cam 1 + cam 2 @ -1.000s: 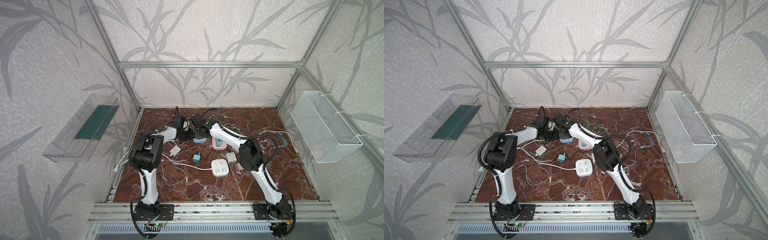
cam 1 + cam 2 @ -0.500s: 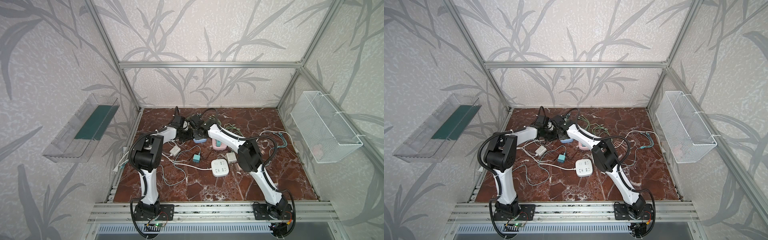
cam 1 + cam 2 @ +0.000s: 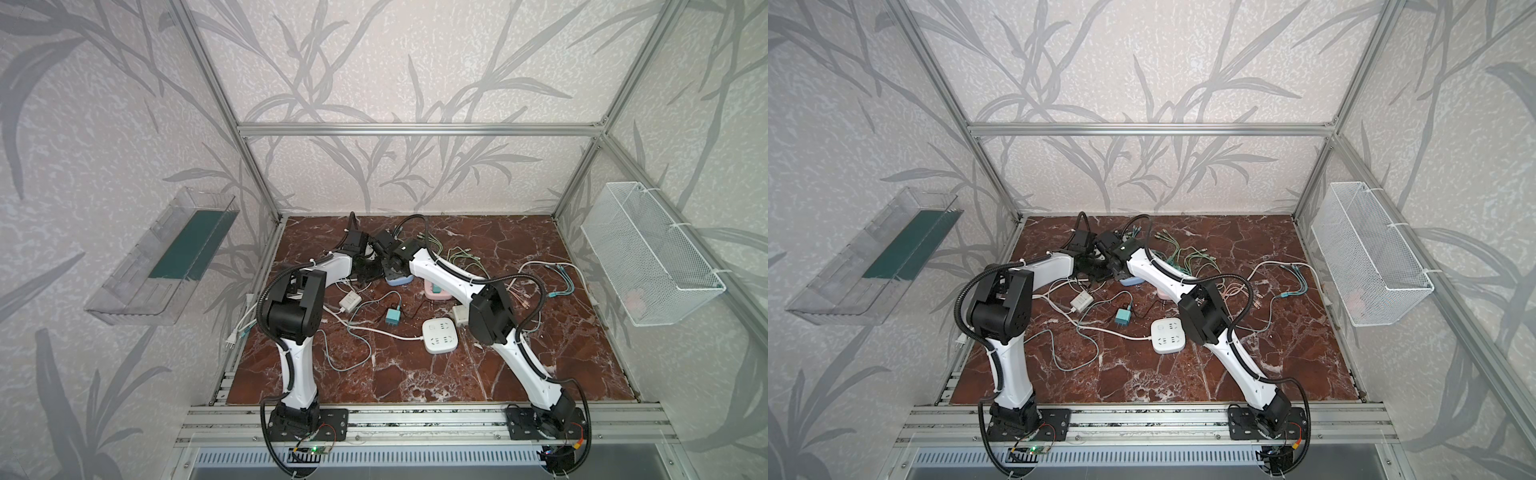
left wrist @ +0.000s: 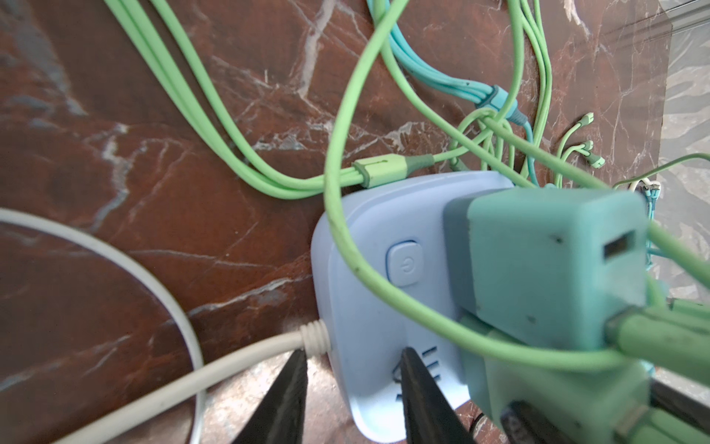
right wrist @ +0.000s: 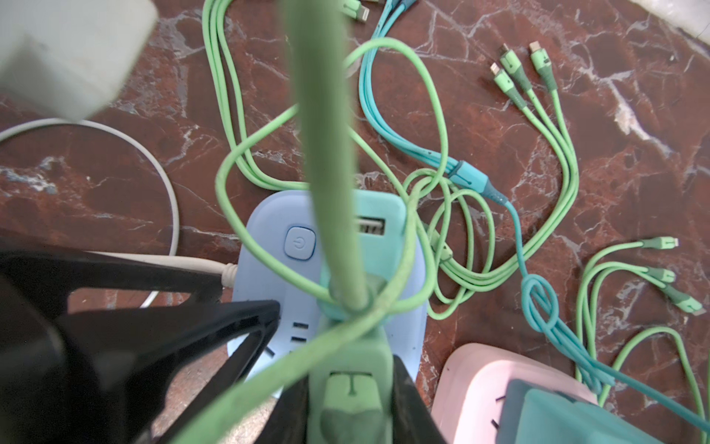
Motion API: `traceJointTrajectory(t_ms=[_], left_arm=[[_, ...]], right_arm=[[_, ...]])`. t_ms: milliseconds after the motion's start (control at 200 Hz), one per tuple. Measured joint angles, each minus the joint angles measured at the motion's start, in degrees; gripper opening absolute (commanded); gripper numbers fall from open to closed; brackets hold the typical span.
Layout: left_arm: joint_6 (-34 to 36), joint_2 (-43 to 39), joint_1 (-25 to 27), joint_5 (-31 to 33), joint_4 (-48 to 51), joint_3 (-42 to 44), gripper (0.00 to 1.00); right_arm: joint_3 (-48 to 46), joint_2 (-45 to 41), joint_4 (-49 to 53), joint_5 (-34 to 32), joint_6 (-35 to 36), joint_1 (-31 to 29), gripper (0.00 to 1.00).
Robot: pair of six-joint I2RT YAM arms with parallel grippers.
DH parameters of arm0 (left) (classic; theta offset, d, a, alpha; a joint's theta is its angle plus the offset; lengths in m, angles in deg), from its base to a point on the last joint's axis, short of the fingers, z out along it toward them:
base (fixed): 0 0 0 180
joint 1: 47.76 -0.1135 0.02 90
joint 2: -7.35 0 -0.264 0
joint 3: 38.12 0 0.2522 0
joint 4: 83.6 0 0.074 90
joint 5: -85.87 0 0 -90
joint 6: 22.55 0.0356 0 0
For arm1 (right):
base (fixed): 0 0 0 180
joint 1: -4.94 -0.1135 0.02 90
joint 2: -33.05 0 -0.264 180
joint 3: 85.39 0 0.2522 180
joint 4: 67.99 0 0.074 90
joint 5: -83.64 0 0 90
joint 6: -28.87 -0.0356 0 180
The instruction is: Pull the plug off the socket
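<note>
The pale blue socket (image 4: 369,292) lies at the back middle of the marble floor, seen in both top views (image 3: 400,280) (image 3: 1130,281). A teal adapter (image 4: 545,261) stands plugged into it. My left gripper (image 4: 355,384) is part open at the socket's end beside its white cord (image 4: 230,361), with one finger on the socket's face. My right gripper (image 5: 351,403) is shut on a light green plug (image 5: 351,388) over the socket's near end, next to bare slots (image 5: 299,334). Whether the plug's pins are still seated is hidden.
A pink socket (image 5: 480,388) holding another teal adapter lies right beside the blue one. Green and teal cables (image 5: 538,161) loop over the floor behind. Nearer the front are a white power strip (image 3: 440,336), a loose teal adapter (image 3: 392,316) and a white charger (image 3: 350,300). A wire basket (image 3: 648,257) hangs on the right wall.
The right arm's elbow has drifted slightly to the left and its gripper a little the same way. The left arm has stayed in place. Both grippers' openings are unchanged.
</note>
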Motion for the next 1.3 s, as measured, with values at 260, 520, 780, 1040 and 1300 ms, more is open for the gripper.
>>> traceJointTrajectory(t_ms=[260, 520, 780, 1040, 1300], left_arm=[[-0.17, -0.44, -0.42, -0.24, -1.73, 1.18, 0.41], [0.2, -2.34, -0.63, 2.32, -1.29, 2.84, 0.44], [0.68, -4.55, -0.63, 6.38, -1.29, 4.94, 0.49], [1.73, -8.44, -0.52, 9.84, 0.26, 7.15, 0.52], [3.1, -15.85, 2.97, 12.22, 0.7, 8.5, 0.56]], right_arm=[[-2.05, -0.83, -1.75, 0.68, 0.39, 0.28, 0.22], [-2.08, -0.83, -2.14, 4.17, -0.17, 0.35, 0.38], [-4.7, -2.62, -2.99, 8.5, -0.96, -0.5, 0.62], [-13.68, -11.37, -9.11, 10.99, 0.2, -0.48, 0.76], [-35.45, -26.53, -23.56, 14.95, 1.51, 3.41, 0.63]])
